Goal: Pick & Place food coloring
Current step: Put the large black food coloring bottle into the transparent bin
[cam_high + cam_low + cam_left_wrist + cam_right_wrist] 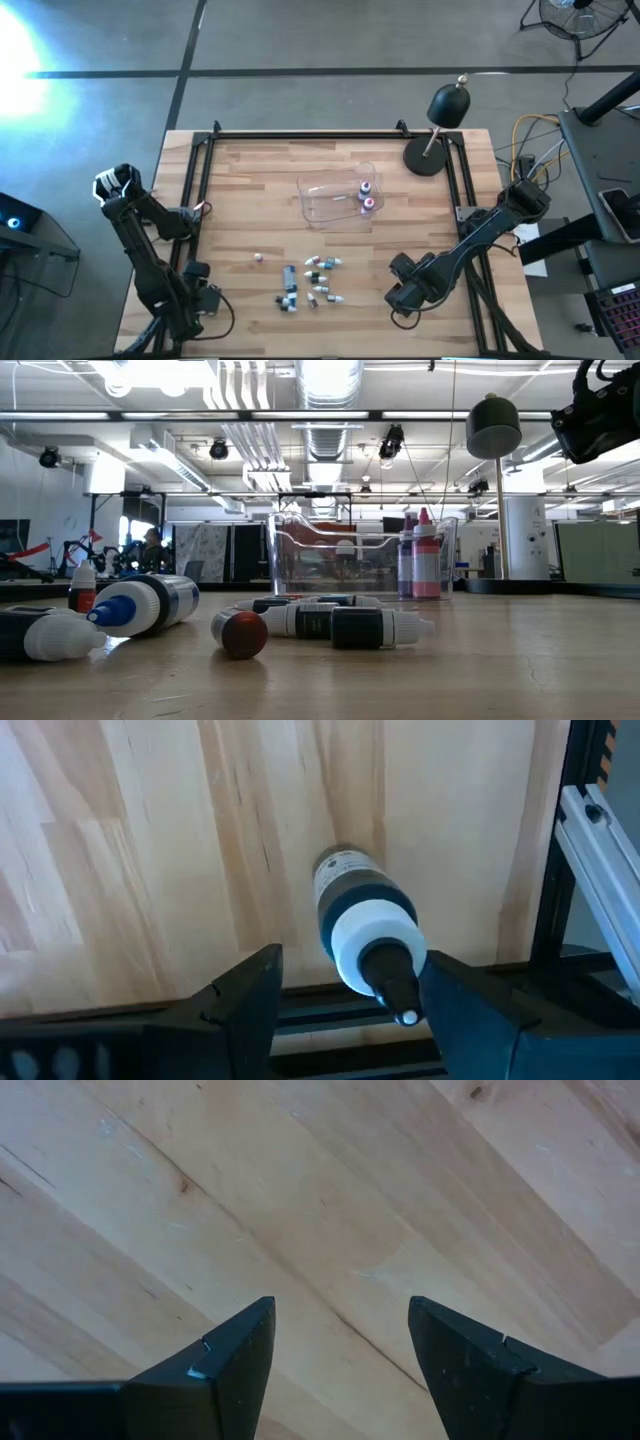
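Bottle at left gripper: small dark dropper bottle with white collar and dark cap [363,920] standing upright, cap toward the wide-spread left gripper [345,995], not held
Tub: clear plastic tub [335,195] mid-table, two upright bottles, purple [365,186] and pink [369,203], inside
Loose cluster: about ten small bottles [308,280] near edge, mostly lying flat
Right gripper [340,1345]: spread, empty

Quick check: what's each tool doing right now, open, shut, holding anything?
Left tool: open, a dropper bottle below its fingers, not gripped.
Right tool: open, empty, over bare table.
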`<state>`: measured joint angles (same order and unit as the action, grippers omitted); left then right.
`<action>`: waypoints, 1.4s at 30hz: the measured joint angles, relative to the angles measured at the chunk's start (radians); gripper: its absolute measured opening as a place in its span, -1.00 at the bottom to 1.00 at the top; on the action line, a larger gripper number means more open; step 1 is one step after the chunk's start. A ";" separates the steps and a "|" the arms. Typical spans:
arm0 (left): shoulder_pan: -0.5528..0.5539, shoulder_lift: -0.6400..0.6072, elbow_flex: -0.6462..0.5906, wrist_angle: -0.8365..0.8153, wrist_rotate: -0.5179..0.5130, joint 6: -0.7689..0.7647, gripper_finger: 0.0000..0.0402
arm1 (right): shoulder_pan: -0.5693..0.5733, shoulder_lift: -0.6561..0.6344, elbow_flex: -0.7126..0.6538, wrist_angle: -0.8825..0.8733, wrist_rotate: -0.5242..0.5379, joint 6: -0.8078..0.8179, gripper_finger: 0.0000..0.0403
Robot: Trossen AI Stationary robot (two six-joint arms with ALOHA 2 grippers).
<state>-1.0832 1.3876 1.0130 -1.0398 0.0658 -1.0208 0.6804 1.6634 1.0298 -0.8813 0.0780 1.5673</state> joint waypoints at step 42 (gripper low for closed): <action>0.000 0.000 0.004 0.065 -0.039 -0.219 -0.33 | 0.000 -0.001 0.000 0.001 0.001 0.030 0.11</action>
<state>-1.0828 1.3876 1.0171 -0.9747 0.0273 -1.2396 0.6800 1.6627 1.0302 -0.8806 0.0788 1.5978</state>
